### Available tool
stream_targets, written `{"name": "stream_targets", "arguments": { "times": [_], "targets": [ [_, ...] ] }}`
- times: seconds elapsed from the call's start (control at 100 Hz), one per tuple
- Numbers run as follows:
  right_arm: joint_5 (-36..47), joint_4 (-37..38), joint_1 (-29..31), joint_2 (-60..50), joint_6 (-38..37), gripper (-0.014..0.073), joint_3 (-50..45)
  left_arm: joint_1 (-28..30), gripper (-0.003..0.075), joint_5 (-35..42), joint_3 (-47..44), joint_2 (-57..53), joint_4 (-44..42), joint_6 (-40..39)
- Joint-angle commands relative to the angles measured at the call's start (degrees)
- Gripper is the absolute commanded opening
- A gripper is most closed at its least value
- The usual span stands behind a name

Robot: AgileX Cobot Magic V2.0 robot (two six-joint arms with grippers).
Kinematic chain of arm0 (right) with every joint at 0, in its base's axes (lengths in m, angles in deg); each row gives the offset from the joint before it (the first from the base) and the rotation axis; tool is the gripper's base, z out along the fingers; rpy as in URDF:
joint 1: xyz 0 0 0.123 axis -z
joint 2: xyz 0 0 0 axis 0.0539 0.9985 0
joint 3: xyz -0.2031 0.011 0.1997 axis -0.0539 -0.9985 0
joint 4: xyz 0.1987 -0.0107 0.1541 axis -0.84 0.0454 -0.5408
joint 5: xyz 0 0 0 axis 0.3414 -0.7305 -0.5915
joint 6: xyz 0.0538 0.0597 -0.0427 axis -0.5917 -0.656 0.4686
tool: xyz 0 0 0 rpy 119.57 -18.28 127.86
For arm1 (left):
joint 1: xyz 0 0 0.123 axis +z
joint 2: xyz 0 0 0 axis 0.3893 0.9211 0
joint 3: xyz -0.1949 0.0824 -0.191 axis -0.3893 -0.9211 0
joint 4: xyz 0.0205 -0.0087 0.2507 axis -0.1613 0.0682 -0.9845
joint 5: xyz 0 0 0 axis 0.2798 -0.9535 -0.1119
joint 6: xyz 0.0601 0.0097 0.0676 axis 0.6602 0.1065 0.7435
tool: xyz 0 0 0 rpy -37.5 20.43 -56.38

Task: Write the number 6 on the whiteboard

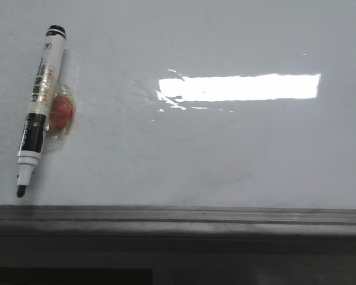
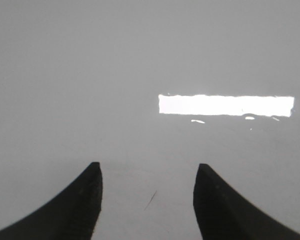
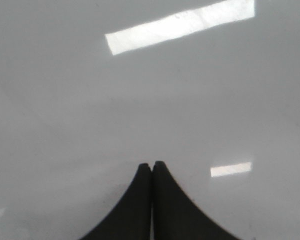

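Observation:
The whiteboard (image 1: 225, 154) fills the front view, glossy pale grey, with a bright rectangular light reflection and a dark grey frame edge (image 1: 178, 217) along its near side. No number 6 shows on it. An uncapped black-and-white marker (image 1: 40, 101) lies at the board's left, tip toward the frame. Neither gripper shows in the front view. My left gripper (image 2: 147, 170) is open and empty over the bare board (image 2: 140, 60), with a tiny ink dash (image 2: 150, 200) between its fingers. My right gripper (image 3: 152, 165) is shut and empty over the board (image 3: 140, 100).
A small red round object in clear wrapping (image 1: 62, 113) sits against the marker's right side. The board's frame edge runs across the near side, with a dark area below it.

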Motion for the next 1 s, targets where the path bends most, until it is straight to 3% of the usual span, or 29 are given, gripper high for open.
{"name": "stream_targets", "arguments": {
  "times": [0.0, 0.99],
  "targets": [
    [3.98, -0.13, 0.14, 1.23, 0.13, -0.0071, 1.99, -0.01, 0.0386, 5.43, 1.54, 0.93, 0.59, -0.07],
    [3.98, -0.13, 0.14, 1.23, 0.13, -0.0071, 1.99, -0.01, 0.0389, 3.92, 1.54, 0.93, -0.68, 0.04]
  ]
}}
